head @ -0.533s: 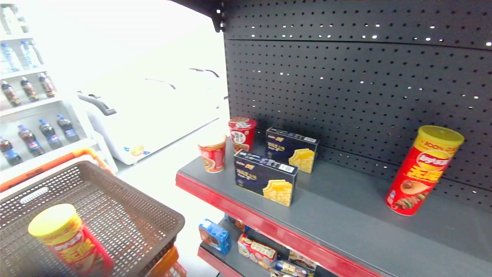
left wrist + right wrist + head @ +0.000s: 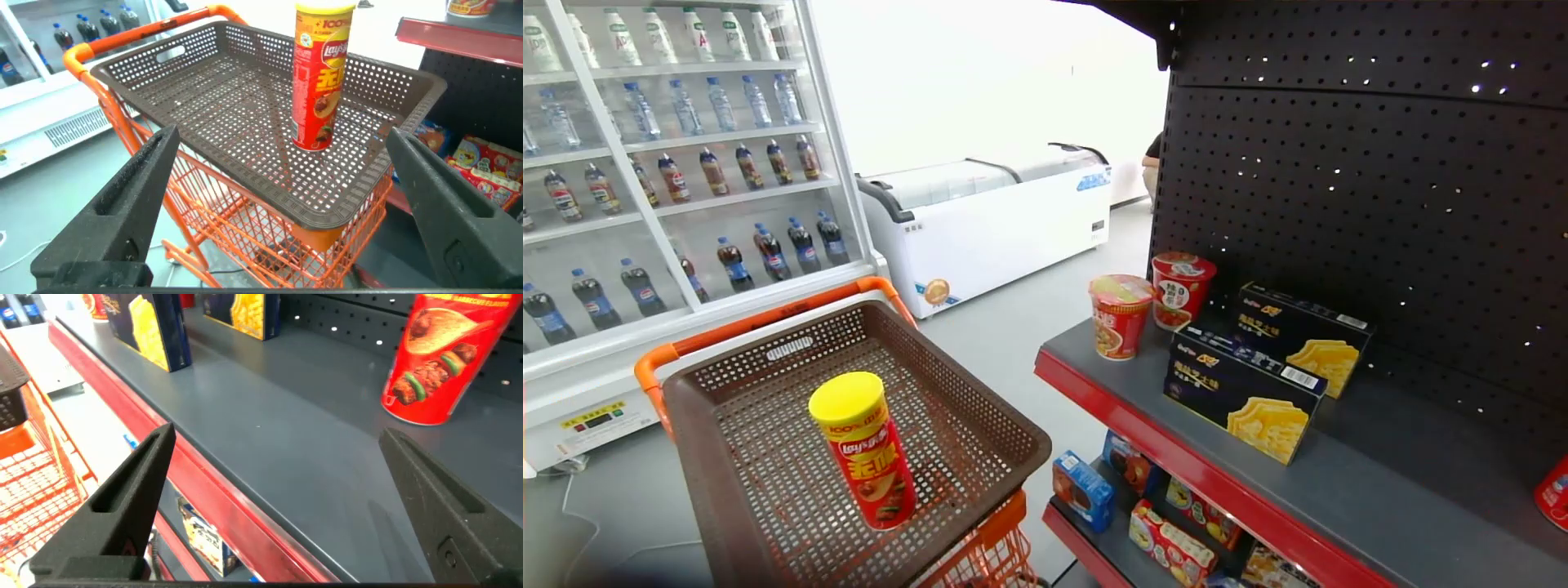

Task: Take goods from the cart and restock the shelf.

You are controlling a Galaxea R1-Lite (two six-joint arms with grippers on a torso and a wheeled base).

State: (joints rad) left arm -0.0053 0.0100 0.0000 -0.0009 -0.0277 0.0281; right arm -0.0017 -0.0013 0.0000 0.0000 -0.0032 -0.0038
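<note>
Standing upright in the brown basket (image 2: 768,474) on the cart (image 2: 768,314) is a single chip can (image 2: 862,449). Left gripper (image 2: 282,139) points toward it, released, fingers spread wide. Right gripper (image 2: 278,437), likewise released, hovers over the shelf (image 2: 327,498) near another can (image 2: 433,359) and two boxes (image 2: 1241,392).

The shelf (image 2: 1405,490) lies bare between the dark boxes (image 2: 1241,392) and the red can (image 2: 1553,494).
</note>
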